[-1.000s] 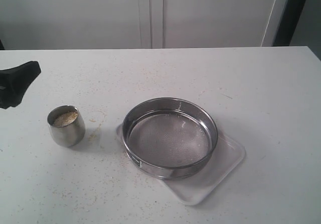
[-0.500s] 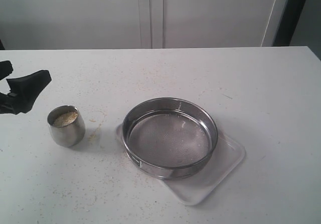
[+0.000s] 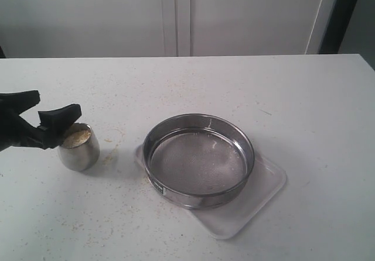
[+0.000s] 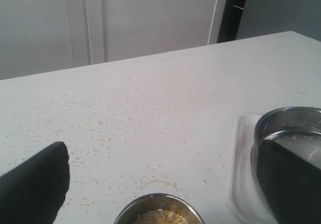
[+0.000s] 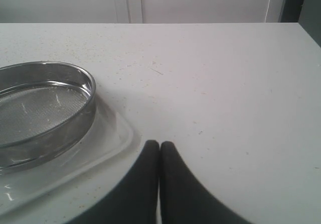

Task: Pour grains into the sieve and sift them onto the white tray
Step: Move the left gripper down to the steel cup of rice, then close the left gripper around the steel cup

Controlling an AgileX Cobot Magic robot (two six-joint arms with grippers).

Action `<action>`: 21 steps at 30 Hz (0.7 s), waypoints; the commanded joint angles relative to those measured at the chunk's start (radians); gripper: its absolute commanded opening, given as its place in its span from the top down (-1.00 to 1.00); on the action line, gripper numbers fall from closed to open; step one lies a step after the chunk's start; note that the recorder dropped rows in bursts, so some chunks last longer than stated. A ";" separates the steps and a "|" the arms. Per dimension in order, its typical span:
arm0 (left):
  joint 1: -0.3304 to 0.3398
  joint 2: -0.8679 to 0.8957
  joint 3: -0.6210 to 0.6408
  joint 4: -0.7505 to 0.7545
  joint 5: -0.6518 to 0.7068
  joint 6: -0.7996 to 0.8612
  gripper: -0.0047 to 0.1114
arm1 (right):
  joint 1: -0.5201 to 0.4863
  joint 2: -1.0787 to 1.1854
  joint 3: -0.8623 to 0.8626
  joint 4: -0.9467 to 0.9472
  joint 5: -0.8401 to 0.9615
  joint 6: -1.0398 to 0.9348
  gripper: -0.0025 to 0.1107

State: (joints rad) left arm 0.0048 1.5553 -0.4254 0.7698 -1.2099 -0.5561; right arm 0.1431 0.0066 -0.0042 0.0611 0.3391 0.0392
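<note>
The sieve (image 3: 198,160), a wide steel ring with a mesh bottom, rests on the white tray (image 3: 265,182). Its mesh looks bare. The grains (image 3: 76,137), yellow and beige, fill a small steel cup (image 3: 78,153) to the left of the sieve. My left gripper (image 3: 57,101) is open, its black fingers still above and short of the cup. In the left wrist view the cup (image 4: 158,208) lies between the spread fingers (image 4: 37,181), with the sieve (image 4: 288,119) beyond. My right gripper (image 5: 159,144) is shut on nothing, just off the tray's (image 5: 108,139) corner near the sieve (image 5: 47,103).
Loose spilled granules dot the white table (image 3: 176,85), thickest around the cup. White cabinet doors (image 3: 176,15) stand behind the table's far edge. The right gripper does not show in the exterior view.
My left gripper has moved right from the table's left edge toward the cup, staying open. The cup, sieve and tray have not moved.
</note>
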 commanded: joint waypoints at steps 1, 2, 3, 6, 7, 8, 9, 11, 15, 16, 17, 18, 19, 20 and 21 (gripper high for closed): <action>-0.035 0.043 -0.025 -0.037 -0.011 0.049 -0.89 | 0.001 -0.007 0.004 -0.006 -0.004 0.003 0.96; -0.039 0.053 -0.032 -0.039 -0.011 0.060 -0.89 | 0.001 -0.007 0.004 -0.006 -0.004 0.003 0.96; -0.039 0.060 -0.037 -0.039 -0.011 0.060 -0.89 | 0.001 -0.007 0.004 -0.006 -0.004 0.003 0.96; -0.039 0.089 -0.055 -0.036 -0.011 0.060 -0.89 | 0.001 -0.007 0.004 -0.006 -0.004 0.003 0.96; -0.039 0.099 -0.060 -0.036 -0.011 0.060 -0.89 | 0.001 -0.007 0.004 -0.006 -0.004 0.003 0.96; -0.039 0.110 -0.065 -0.036 -0.011 0.060 -0.89 | 0.001 -0.007 0.004 -0.006 -0.004 0.003 0.96; -0.039 0.118 -0.068 -0.036 -0.011 0.060 -0.89 | 0.001 -0.007 0.004 -0.006 -0.004 0.003 0.96; -0.039 0.139 -0.076 -0.036 -0.011 0.060 -0.89 | 0.001 -0.007 0.004 -0.006 -0.004 0.003 0.96; -0.039 0.179 -0.075 -0.034 -0.011 0.062 -0.89 | 0.001 -0.007 0.004 -0.006 -0.003 0.003 0.96; -0.039 0.184 -0.076 -0.034 -0.011 0.064 -0.89 | 0.001 -0.007 0.004 -0.006 -0.003 0.003 0.96; -0.039 0.192 -0.078 -0.031 -0.011 0.064 -0.89 | 0.001 -0.007 0.004 -0.006 -0.003 0.003 0.96; -0.041 0.198 -0.078 -0.034 -0.011 0.064 -0.89 | 0.001 -0.007 0.004 -0.006 -0.003 0.003 0.96; -0.041 0.203 -0.085 -0.030 -0.011 0.064 -0.89 | 0.001 -0.007 0.004 -0.006 -0.003 0.003 0.96; -0.045 0.209 -0.090 -0.028 -0.011 0.064 -0.89 | 0.001 -0.007 0.004 -0.006 -0.003 0.003 0.96; -0.053 0.215 -0.098 -0.028 -0.011 0.064 -0.89 | 0.001 -0.007 0.004 -0.006 -0.003 0.003 0.96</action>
State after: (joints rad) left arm -0.0331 1.7573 -0.5062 0.7337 -1.2138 -0.4958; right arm 0.1431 0.0066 -0.0042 0.0611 0.3391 0.0392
